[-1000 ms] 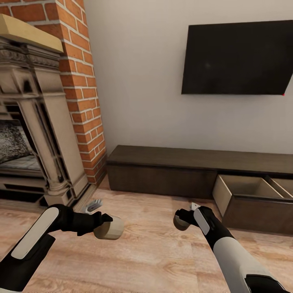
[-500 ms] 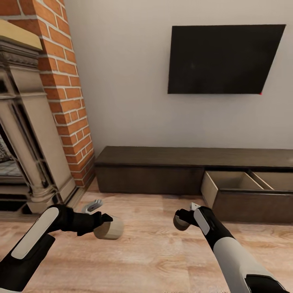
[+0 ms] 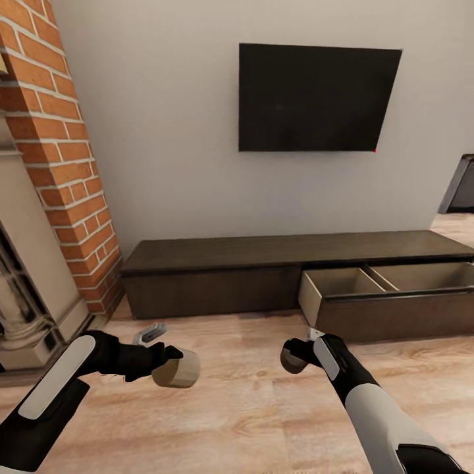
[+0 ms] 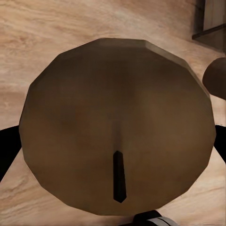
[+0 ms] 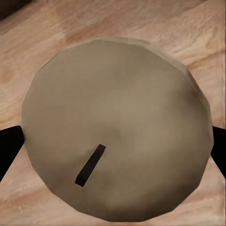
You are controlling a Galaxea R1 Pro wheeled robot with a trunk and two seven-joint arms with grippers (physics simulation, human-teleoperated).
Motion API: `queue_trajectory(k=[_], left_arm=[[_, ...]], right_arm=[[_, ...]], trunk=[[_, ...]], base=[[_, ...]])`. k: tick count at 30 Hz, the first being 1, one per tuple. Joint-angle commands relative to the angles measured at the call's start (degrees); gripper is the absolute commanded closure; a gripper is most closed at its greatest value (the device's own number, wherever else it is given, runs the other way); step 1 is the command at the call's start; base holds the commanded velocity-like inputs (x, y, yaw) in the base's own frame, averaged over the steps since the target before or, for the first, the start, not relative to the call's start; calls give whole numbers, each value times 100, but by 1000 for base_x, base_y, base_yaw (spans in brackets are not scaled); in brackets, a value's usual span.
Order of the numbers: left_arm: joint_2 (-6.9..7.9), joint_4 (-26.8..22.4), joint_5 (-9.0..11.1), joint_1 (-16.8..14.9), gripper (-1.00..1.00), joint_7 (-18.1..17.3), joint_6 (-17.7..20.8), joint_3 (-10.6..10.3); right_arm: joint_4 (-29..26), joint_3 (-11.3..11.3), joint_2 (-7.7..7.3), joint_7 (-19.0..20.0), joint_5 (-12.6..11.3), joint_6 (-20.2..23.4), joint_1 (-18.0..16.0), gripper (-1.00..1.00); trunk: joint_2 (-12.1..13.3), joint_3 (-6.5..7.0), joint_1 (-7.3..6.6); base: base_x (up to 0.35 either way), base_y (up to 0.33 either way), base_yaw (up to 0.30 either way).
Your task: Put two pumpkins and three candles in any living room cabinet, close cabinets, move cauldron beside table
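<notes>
Living room: pale plank floor (image 3: 250, 408), grey-white wall, brick chimney breast (image 3: 59, 151) at the left.

Left gripper (image 3: 172, 366): dark fingers closed on a beige candle (image 3: 176, 368), a stubby cylinder; the left wrist view gives its round end and dark wick (image 4: 119, 181).

Right gripper (image 3: 294, 355): pinching a second candle (image 3: 291, 361); its wick (image 5: 90, 165) lies slanted across the top.

Cabinet (image 3: 263, 263): long, low, dark brown, against the wall ahead; one drawer (image 3: 388, 293) stands pulled out, pale divided interior.

Television (image 3: 316, 99): wall-mounted above, screen dark.

Step in hand, as judged: carrying both candles to the open drawer. Roll closer and square to it, keep both candles gripped, then lower each into a compartment clear of the divider.

Writing or brands: none legible.
</notes>
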Motion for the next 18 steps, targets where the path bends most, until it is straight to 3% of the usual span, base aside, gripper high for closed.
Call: queue_trajectory(k=[1, 18], left_arm=[[3, -7, 58, -4, 100, 48, 2, -4], [-39, -7, 57, -4, 100, 88, 2, -10]], right_arm=[[-9, -21, 6, -45, -67, 17, -4, 100], [-17, -24, 6, -45, -67, 17, -4, 100]], trunk=[[-3, -6, -1], [-3, -6, -1]], base=[[0, 0, -282], [0, 0, -282]])
